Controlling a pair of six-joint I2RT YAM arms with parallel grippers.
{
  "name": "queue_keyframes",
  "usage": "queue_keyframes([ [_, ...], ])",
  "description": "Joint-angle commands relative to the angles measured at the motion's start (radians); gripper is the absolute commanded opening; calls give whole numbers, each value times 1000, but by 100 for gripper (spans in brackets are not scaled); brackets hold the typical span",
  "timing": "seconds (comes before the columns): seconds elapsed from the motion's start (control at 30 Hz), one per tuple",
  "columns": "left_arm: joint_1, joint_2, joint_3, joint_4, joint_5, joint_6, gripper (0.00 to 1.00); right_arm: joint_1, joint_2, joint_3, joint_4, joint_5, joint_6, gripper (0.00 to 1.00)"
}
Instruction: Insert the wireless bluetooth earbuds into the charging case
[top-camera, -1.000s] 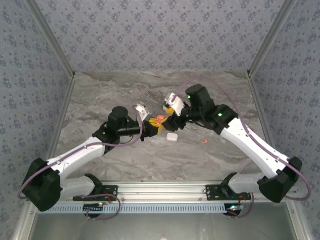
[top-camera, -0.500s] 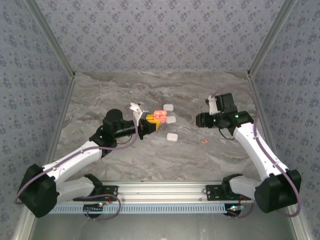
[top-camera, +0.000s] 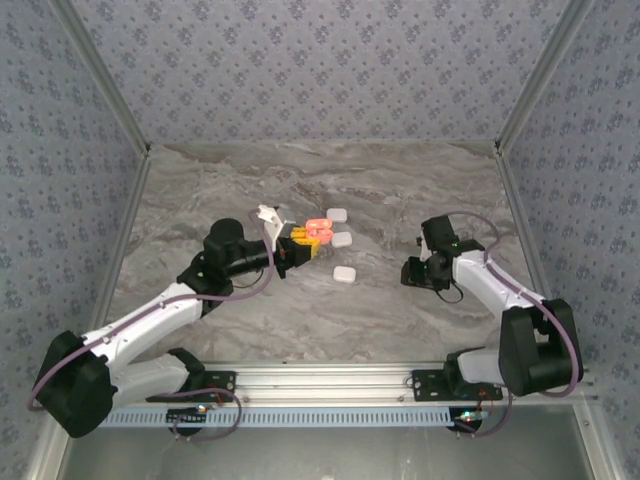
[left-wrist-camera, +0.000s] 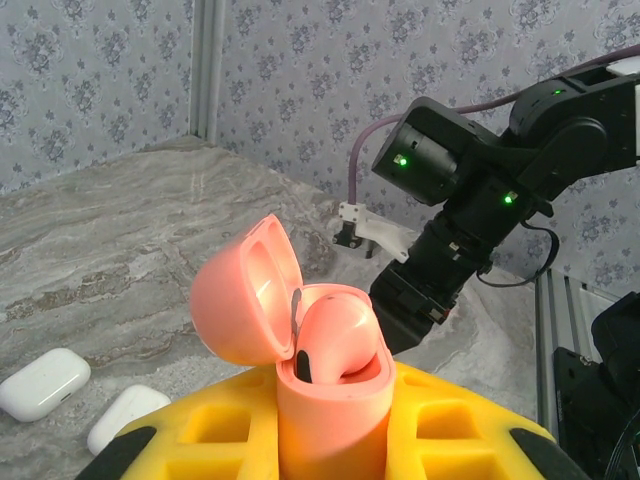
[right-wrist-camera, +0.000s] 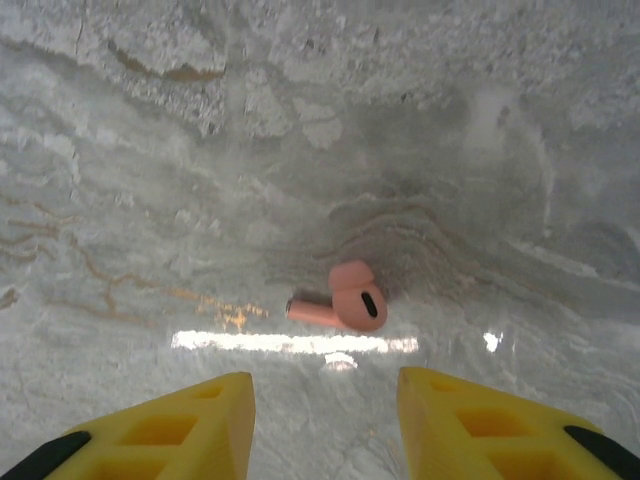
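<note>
Salmon-pink loose earbud (right-wrist-camera: 345, 298) lies flat on the marble tabletop (right-wrist-camera: 150, 150), just ahead of the right gripper (right-wrist-camera: 325, 425) and roughly centred on the gap between its yellow fingers (right-wrist-camera: 170, 425). Those jaws stand apart with nothing between them, so released. The bud's long axis runs across the gap: stem toward the finger on the left of the wrist view, bulb toward the other (closing as-is would squeeze it end to end; I'd judge a wrist turn comes first). Right arm is clearly the nearer one, sitting directly over the bud. Left gripper (left-wrist-camera: 330, 435) is well off to the side and busy, clenched on the pink charging case (left-wrist-camera: 240, 300), lid hinged open, one slot taken by a seated earbud (left-wrist-camera: 340, 330). Count: two pink earbuds (one loose, one seated), one pink case, and three closed white cases (top-camera: 342, 239) lying just past the left gripper's tips, well apart from the right one.
</note>
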Motion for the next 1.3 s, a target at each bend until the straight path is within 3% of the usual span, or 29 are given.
queue_keyframes([
  [0.0,-5,1,38,9,-2,7,0,-6,34,-15,58,38,43,41],
  [0.93,-5,-20,38,-30,-20,24,0,41,190,10,92,98,73,25],
  [1.27,-5,-23,25,-34,-21,18,0,73,105,44,87,102,36,21],
])
